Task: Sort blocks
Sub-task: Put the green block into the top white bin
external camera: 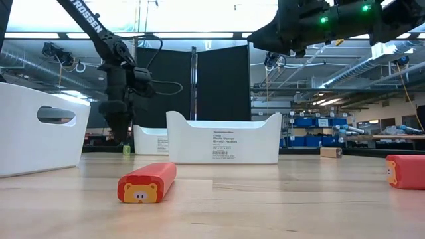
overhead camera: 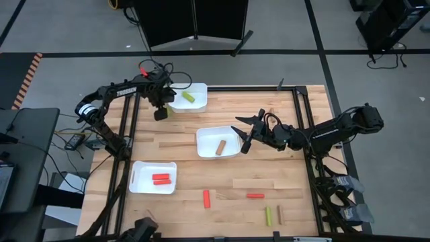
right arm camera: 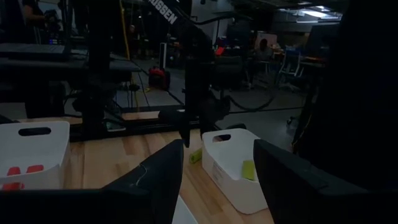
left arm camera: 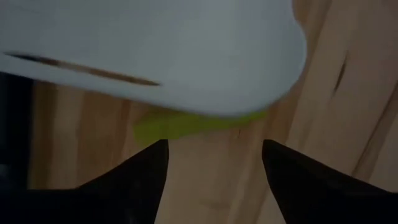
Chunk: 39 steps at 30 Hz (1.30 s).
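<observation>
My left tool (overhead camera: 160,114) hangs with its fingers apart just beside the far white tray (overhead camera: 199,101), directly over a yellow-green block (left arm camera: 186,123) lying on the tabletop (overhead camera: 175,138) against the tray's wall; to take it cleanly I should come straight down, straddle the stick across its narrow width and close without nudging the tray. My right tool (overhead camera: 244,134) waits, fingers spread, above the edge of the middle tray (overhead camera: 207,137) that holds a tan block (overhead camera: 220,146). Red blocks (overhead camera: 207,197) and what looks like another green one (overhead camera: 267,216) lie loose near the tabletop's front.
</observation>
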Each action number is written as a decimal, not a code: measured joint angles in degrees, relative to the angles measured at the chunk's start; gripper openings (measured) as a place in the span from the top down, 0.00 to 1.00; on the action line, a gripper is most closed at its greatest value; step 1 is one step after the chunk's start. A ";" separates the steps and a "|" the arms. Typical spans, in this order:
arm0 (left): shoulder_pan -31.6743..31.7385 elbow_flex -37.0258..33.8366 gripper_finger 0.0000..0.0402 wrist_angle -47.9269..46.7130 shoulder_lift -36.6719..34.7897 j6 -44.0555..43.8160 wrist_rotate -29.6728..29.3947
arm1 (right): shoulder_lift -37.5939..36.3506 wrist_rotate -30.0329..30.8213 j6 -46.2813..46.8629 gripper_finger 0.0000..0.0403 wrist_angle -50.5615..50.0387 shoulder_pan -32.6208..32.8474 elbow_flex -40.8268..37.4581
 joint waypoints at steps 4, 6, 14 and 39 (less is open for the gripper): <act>0.00 -2.21 0.34 3.49 0.00 0.26 0.04 | 0.00 0.00 0.00 0.49 -0.04 0.00 0.00; 0.00 -2.56 0.34 4.94 0.00 0.24 -0.04 | 0.02 0.00 0.00 0.49 -0.07 0.00 0.00; 0.00 -2.58 0.34 5.35 0.00 0.27 -1.44 | 0.02 0.00 0.46 0.49 -0.24 0.02 0.00; 0.35 -2.60 0.36 4.78 -3.54 -2.04 0.04 | 0.03 0.00 0.26 0.49 -0.35 -0.26 0.00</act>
